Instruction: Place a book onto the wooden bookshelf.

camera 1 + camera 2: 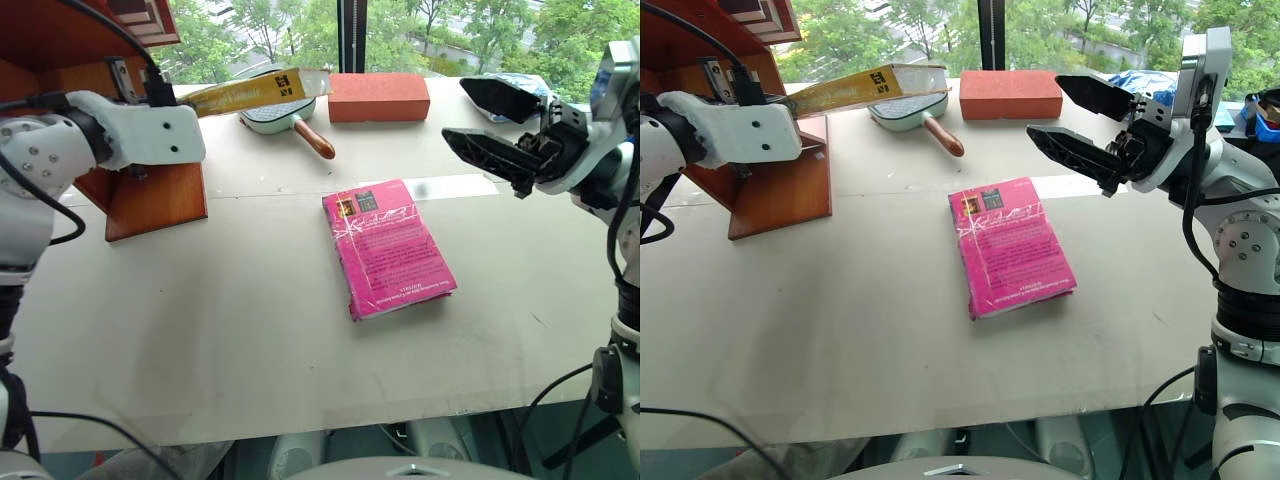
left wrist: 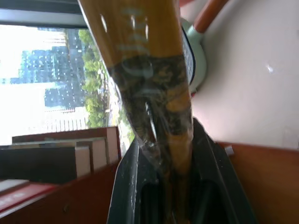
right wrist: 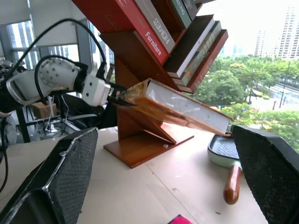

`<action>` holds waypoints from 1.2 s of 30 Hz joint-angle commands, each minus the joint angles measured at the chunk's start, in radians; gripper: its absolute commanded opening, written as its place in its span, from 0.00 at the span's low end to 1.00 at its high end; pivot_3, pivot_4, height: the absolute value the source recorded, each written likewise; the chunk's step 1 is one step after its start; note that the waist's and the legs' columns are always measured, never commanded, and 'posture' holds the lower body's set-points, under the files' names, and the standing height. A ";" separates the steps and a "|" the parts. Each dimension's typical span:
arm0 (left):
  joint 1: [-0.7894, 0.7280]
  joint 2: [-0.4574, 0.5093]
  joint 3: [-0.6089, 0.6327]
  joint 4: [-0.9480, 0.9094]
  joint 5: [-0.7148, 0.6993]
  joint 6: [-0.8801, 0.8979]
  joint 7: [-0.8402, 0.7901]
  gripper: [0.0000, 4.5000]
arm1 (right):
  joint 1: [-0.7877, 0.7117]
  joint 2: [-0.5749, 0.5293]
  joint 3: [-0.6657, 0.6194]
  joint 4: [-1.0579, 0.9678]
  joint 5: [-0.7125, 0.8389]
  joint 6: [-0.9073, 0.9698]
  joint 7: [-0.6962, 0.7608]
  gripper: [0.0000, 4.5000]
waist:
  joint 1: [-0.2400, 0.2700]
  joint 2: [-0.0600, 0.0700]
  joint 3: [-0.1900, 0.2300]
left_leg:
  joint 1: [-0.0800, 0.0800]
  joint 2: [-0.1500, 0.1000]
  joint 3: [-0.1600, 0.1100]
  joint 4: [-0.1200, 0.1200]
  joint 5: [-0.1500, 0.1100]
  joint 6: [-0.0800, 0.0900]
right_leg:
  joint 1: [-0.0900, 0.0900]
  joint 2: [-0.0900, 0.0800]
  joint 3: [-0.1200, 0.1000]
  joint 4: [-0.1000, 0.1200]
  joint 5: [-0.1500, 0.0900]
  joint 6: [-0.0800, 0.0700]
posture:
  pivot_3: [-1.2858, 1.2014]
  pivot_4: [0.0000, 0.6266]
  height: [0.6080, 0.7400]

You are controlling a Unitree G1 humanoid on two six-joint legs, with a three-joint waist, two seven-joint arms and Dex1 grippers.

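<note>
The yellow-orange book (image 1: 255, 93), in glossy wrap, hangs in the air at the table's far left, its free end over a small pan. My left gripper (image 1: 160, 92) is shut on the book's near end; the left wrist view shows both black fingers (image 2: 126, 186) pressed against the book (image 2: 145, 60). The wooden bookshelf (image 1: 150, 200) stands right beside that hand, its slanted boards (image 3: 145, 51) holding several books. Raised over the table's right side, my right gripper (image 1: 1045, 105) is open and holds nothing, its fingers pointing left toward the book (image 3: 182, 107).
A magenta-pink book (image 1: 388, 248) lies flat at the middle of the table. A red brick-like block (image 1: 378, 97) and a pale green pan with a wooden handle (image 1: 275, 118) sit at the far edge. Blue items (image 1: 1140, 82) lie at the far right.
</note>
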 commanded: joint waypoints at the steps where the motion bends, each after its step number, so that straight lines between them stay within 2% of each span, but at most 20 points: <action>1: -0.017 0.106 0.119 0.096 0.064 -0.022 0.046 0.00 | -0.014 -0.007 -0.030 -0.019 0.032 0.013 -0.003 1.00 | -0.011 0.000 0.000 | 0.000 0.000 0.001 0.000 0.000 0.000 | 0.000 0.000 0.001 0.000 0.000 0.000 | 0.52 0.24 1.00; 6: -0.001 0.167 0.112 0.176 0.082 -0.074 0.077 0.00 | -0.012 -0.017 -0.025 -0.022 0.019 0.020 -0.006 1.00 | -0.034 -0.001 0.001 | 0.000 0.002 0.003 0.000 0.000 0.000 | -0.009 0.004 0.006 0.010 0.000 0.000 | 0.52 0.24 1.00; 11: -0.084 0.065 0.067 0.125 0.050 -0.069 0.087 0.00 | -0.010 -0.022 -0.027 -0.025 0.005 0.018 -0.010 1.00 | -0.024 -0.002 0.002 | 0.000 0.005 0.003 0.001 0.000 0.000 | -0.012 0.009 0.005 0.017 -0.001 -0.002 | 0.52 0.24 1.00; 17: -0.130 0.019 0.051 0.114 0.088 -0.061 0.078 0.00 | -0.008 -0.031 -0.037 -0.038 0.004 0.027 -0.019 1.00 | -0.010 -0.002 0.002 | -0.001 0.004 0.006 0.002 0.000 0.000 | -0.011 0.006 0.007 0.017 -0.001 -0.002 | 0.52 0.24 1.00; 25: -0.065 0.094 0.085 0.238 0.112 -0.093 0.043 0.00 | 0.002 -0.037 -0.038 -0.046 0.004 0.025 -0.035 1.00 | -0.012 -0.002 0.002 | -0.001 0.003 0.009 0.002 0.000 0.000 | -0.012 0.004 0.008 0.016 -0.001 -0.002 | 0.52 0.24 1.00; 31: 0.022 0.161 0.117 0.440 0.029 -0.241 -0.014 0.00 | 0.016 -0.033 -0.035 -0.054 -0.002 0.020 -0.044 1.00 | -0.011 -0.002 0.002 | -0.001 0.004 0.009 0.002 0.000 0.000 | -0.012 0.004 0.009 0.017 -0.001 -0.002 | 0.52 0.24 1.00; 36: -0.014 0.180 0.091 0.609 0.032 -0.355 -0.005 0.00 | 0.023 -0.030 -0.036 -0.062 -0.003 0.019 -0.052 1.00 | -0.012 -0.003 0.002 | 0.000 0.004 0.012 0.002 0.000 0.000 | -0.012 0.003 0.010 0.017 -0.001 -0.002 | 0.52 0.24 1.00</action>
